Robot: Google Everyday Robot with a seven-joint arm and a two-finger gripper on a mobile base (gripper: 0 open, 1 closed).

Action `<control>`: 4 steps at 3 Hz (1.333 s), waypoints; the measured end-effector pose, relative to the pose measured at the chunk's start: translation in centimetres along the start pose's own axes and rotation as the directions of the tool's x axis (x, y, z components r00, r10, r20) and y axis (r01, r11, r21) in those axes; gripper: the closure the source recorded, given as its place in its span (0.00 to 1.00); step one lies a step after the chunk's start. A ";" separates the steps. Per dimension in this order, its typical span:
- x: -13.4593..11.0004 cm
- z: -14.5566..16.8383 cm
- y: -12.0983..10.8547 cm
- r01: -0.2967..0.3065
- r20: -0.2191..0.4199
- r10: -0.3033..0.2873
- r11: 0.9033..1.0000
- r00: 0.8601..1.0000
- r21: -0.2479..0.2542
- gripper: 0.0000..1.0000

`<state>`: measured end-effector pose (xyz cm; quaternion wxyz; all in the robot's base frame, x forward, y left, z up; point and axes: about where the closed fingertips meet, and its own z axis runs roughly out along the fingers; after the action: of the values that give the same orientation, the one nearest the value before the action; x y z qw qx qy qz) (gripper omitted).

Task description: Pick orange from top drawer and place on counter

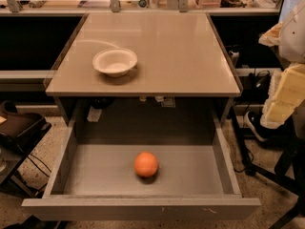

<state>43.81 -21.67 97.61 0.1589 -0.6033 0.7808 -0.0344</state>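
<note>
Though small pale tags point(162, 100) hang under the front edge of the counter point(190, 56), their print is too small for me to read. I see the orange point(146, 164) resting on the flat grey floor of the top drawer point(143, 208), which stands open toward the camera. The fruit sits about midway between the side walls, touching neither, and nearer the front panel than the back. It looks evenly round from my station, so I can make out no long axis and no direction it points in. The gripper point(281, 104) hangs at the right edge of the view, outside the drawer, beyond its right wall and higher than the fruit, well apart from it. It is fully open. On the glossy counter above, a white bowl point(115, 61) stands upright toward the left side.
</note>
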 end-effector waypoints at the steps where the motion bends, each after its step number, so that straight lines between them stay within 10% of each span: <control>1: 0.0 0.0 0.0 0.000 0.000 0.000 1.000 1.000 0.000 0.00; 4: -1.4 11.9 3.8 -0.007 0.255 0.037 0.993 0.966 -0.115 0.00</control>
<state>44.06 -17.65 85.66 0.2247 -0.6020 0.7610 0.0901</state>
